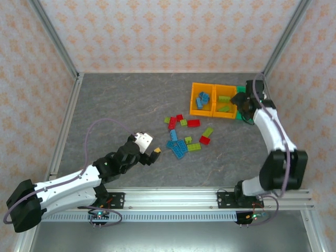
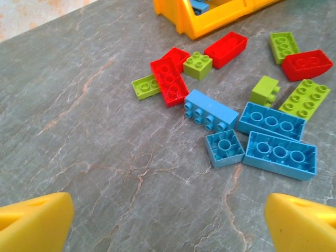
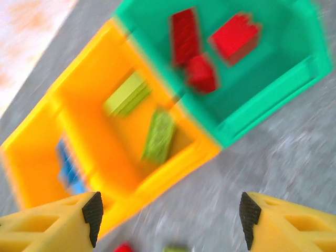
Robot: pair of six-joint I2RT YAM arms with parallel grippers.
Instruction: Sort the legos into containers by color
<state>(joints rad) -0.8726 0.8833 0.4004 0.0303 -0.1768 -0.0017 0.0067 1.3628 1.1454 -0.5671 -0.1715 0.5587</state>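
Left gripper (image 2: 168, 223): fingers wide apart and empty, low over the table (image 2: 94, 157), facing the pile.
Right gripper (image 3: 170, 220): fingers apart with nothing between them, above the near rim of the bins (image 1: 202, 114); this view is blurred.
Loose bricks (image 2: 210, 110): blue, red and green mixed on the table, just short of the bins, many touching.
Sorted so far: red bricks (image 3: 236, 37) in the green bin (image 3: 273, 89), green bricks (image 3: 160, 134) in the middle orange bin (image 3: 105, 142), blue bricks (image 3: 68, 168) in the end orange bin (image 3: 26, 157).
Risk, pile: the small blue square (image 2: 224, 148) touches two long blue ones, so closing there may catch two or scatter the neighbours.
Risk, colour: red and green lie pressed together, so a wrong brick may ride along.
Risk, bins: a low pass may clip a rim and drag the joined row.
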